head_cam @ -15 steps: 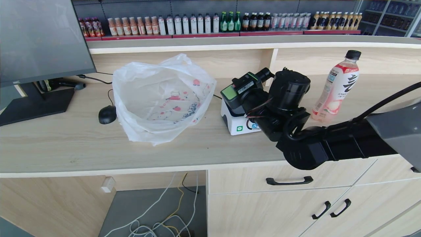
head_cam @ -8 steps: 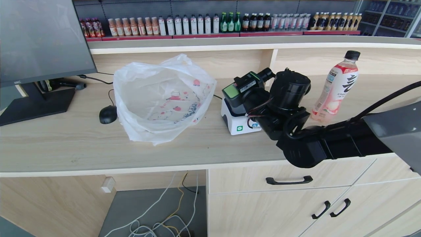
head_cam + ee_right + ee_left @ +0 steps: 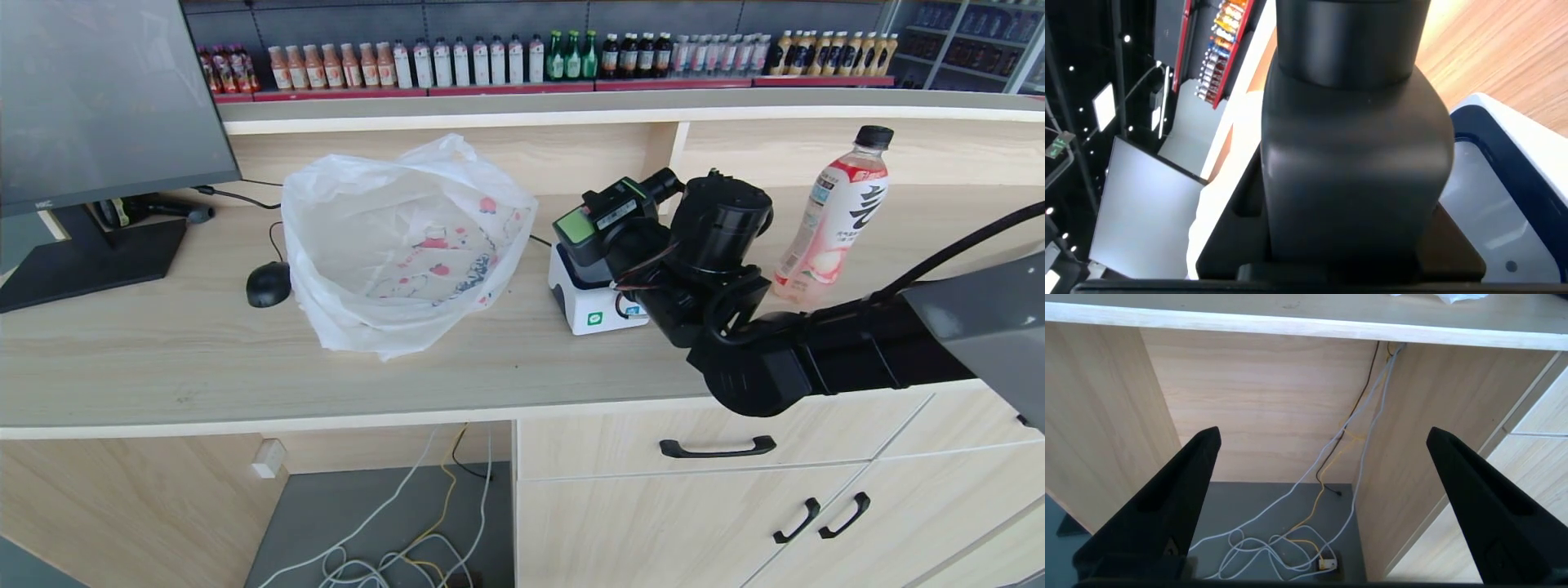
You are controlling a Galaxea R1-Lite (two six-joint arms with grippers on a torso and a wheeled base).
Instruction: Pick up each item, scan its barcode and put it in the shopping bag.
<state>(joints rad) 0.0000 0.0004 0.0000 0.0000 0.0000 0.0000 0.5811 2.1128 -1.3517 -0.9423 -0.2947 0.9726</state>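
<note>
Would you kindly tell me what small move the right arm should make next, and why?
Probably roll the wrist: the dark item it holds over the scanner shows its white label upward, away from the scanner's window.

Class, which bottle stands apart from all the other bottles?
The pink bottle with a black cap, alone on the counter; the rest line the back shelf.
</note>
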